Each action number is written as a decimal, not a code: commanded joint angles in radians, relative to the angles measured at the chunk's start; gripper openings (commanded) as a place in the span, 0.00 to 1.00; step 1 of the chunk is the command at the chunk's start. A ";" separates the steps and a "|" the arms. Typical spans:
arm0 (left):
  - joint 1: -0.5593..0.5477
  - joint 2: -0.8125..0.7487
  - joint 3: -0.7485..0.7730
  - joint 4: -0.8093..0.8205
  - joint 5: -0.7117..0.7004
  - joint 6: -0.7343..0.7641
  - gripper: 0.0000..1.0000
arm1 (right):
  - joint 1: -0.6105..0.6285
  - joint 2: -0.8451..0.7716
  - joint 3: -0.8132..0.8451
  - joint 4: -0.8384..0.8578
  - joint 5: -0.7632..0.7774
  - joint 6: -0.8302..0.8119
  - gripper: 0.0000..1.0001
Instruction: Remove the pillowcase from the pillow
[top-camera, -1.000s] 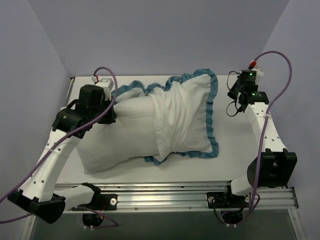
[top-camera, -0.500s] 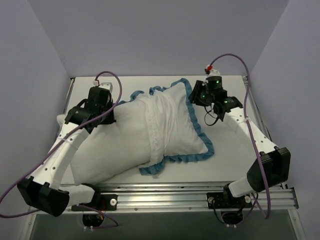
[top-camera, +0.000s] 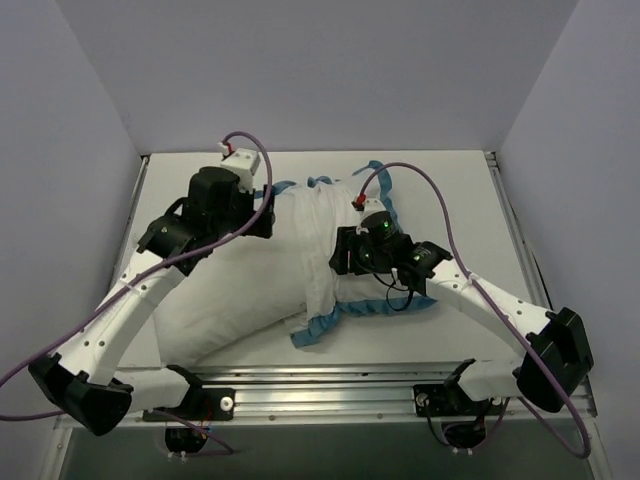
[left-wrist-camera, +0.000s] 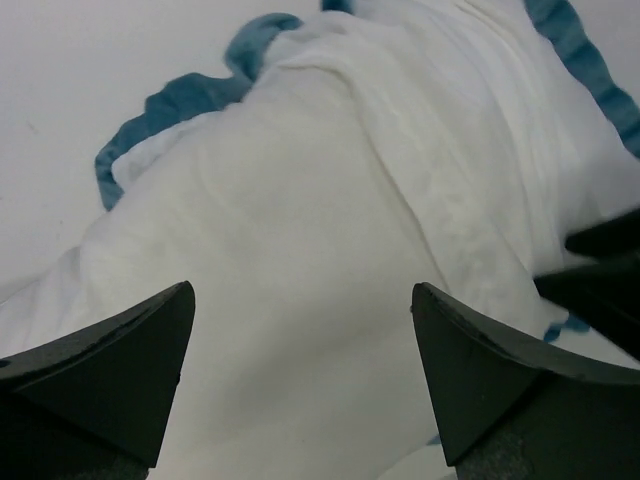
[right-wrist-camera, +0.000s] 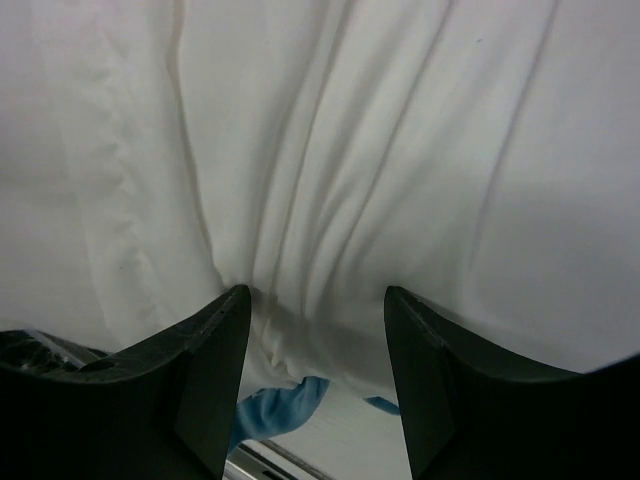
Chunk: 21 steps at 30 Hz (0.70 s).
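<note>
The plump white pillow (top-camera: 215, 300) lies across the table's left half, its right end still inside the pillowcase (top-camera: 315, 225). The case shows its white inside and a blue ruffled trim (top-camera: 312, 335). My left gripper (top-camera: 268, 218) hovers where pillow and case meet, jaws wide open over the bare pillow (left-wrist-camera: 300, 250) and holding nothing. The case's ruffle (left-wrist-camera: 180, 100) shows beyond it. My right gripper (top-camera: 340, 262) sits low over the pillowcase (right-wrist-camera: 400, 150). Its jaws are open, with wrinkled white cloth bunching toward the left finger (right-wrist-camera: 215, 370). Blue trim (right-wrist-camera: 290, 410) peeks out below.
The white table (top-camera: 450, 190) has purple walls on three sides. A metal rail (top-camera: 330, 385) carrying both arm bases runs along the near edge. The right arm's dark link (left-wrist-camera: 610, 270) shows at the right of the left wrist view.
The right arm swung from the far right corner to above the pillowcase. The left arm moved right along the pillow. Pillow and case stayed roughly in place and the case bunched narrower.
</note>
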<state>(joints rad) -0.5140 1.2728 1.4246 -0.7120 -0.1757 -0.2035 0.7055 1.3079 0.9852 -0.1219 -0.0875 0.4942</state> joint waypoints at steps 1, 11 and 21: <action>-0.200 -0.085 -0.102 0.054 -0.048 0.128 0.97 | -0.015 0.040 0.010 0.054 0.084 0.000 0.52; -0.368 -0.098 -0.345 0.123 -0.177 0.038 0.95 | -0.155 0.183 0.125 0.103 0.023 -0.085 0.57; -0.523 0.048 -0.311 0.155 -0.346 0.009 0.94 | -0.155 0.096 0.096 0.068 0.011 -0.094 0.78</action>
<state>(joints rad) -0.9798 1.2716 1.0630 -0.6029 -0.4271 -0.1616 0.5495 1.4723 1.0958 -0.0376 -0.0723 0.4145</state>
